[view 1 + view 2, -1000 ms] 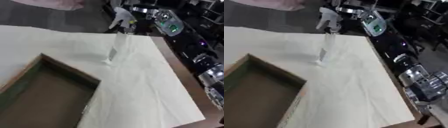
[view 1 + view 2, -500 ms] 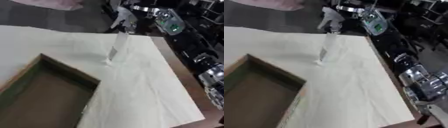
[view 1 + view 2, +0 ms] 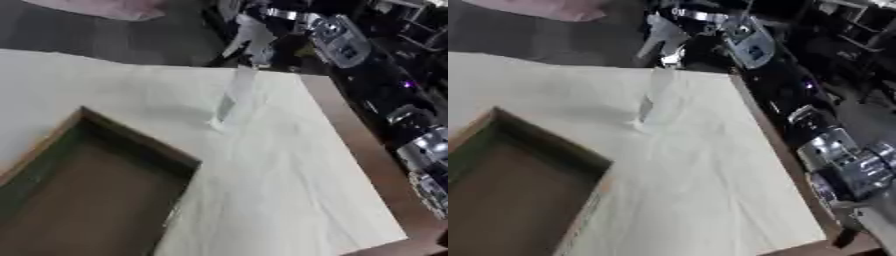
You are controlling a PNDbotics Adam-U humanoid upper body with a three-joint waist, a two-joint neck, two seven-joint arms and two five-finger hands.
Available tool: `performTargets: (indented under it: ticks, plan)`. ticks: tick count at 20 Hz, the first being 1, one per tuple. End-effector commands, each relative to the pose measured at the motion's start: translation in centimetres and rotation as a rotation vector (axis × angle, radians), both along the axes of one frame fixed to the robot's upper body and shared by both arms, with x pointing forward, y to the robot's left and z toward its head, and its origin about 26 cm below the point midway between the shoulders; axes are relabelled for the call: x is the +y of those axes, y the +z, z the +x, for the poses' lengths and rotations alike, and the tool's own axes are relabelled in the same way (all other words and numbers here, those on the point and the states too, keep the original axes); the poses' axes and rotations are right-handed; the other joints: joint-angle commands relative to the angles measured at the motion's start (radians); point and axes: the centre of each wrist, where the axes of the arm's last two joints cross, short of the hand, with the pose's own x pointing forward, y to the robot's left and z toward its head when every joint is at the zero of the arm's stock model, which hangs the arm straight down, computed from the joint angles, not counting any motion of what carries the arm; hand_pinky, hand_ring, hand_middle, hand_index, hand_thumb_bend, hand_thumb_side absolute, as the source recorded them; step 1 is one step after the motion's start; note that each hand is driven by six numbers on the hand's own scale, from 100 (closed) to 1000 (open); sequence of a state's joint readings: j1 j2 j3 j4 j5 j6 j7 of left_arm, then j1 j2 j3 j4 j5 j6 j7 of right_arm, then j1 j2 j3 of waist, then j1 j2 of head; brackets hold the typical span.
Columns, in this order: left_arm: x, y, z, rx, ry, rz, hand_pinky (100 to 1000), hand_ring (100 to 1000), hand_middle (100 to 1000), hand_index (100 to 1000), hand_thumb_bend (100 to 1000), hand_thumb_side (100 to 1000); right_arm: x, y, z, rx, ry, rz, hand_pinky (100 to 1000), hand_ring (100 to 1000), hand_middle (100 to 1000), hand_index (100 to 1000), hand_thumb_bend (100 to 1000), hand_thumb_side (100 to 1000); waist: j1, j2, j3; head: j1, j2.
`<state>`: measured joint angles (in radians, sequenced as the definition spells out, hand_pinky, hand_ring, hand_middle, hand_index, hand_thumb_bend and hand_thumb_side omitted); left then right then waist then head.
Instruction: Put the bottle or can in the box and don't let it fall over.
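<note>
Your table (image 3: 289,190) wears a pale cloth, dark floor beyond it. One box (image 3: 87,185) sits at the near left. One clear bottle (image 3: 232,95) stands upright near the far edge, outside the box. Your right hand (image 3: 662,37) is at its top; finger state can't be told.

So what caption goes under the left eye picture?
Right hand reaches the clear bottle standing on the white table, beside the box.
</note>
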<state>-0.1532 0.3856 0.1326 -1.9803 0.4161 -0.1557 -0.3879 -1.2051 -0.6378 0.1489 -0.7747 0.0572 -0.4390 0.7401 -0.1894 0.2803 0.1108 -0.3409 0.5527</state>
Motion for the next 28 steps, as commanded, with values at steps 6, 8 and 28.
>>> performTargets:
  ticks: [6, 8, 28]
  plan:
    - [-0.09, 0.7, -0.2, -0.015, -0.002, 0.016, 579, 749, 688, 904, 108, 775, -0.87, 1.79, -0.61, -0.081, 0.148, -0.176, 542, 1000, 621, 760, 337, 100, 0.003, -0.024, -0.001, -0.005, -0.006]
    - [-0.11, 0.73, -0.18, -0.015, -0.003, 0.016, 580, 749, 688, 904, 107, 774, -0.89, 1.76, -0.6, -0.078, 0.147, -0.168, 456, 1000, 603, 749, 311, 100, 0.002, -0.023, -0.001, -0.005, -0.006]
    - [-0.15, 0.8, -0.14, -0.012, -0.003, 0.017, 579, 748, 682, 904, 110, 776, -0.85, 1.79, -0.74, -0.037, 0.143, -0.097, 100, 940, 455, 649, 100, 100, -0.002, -0.019, 0.006, -0.008, -0.011]
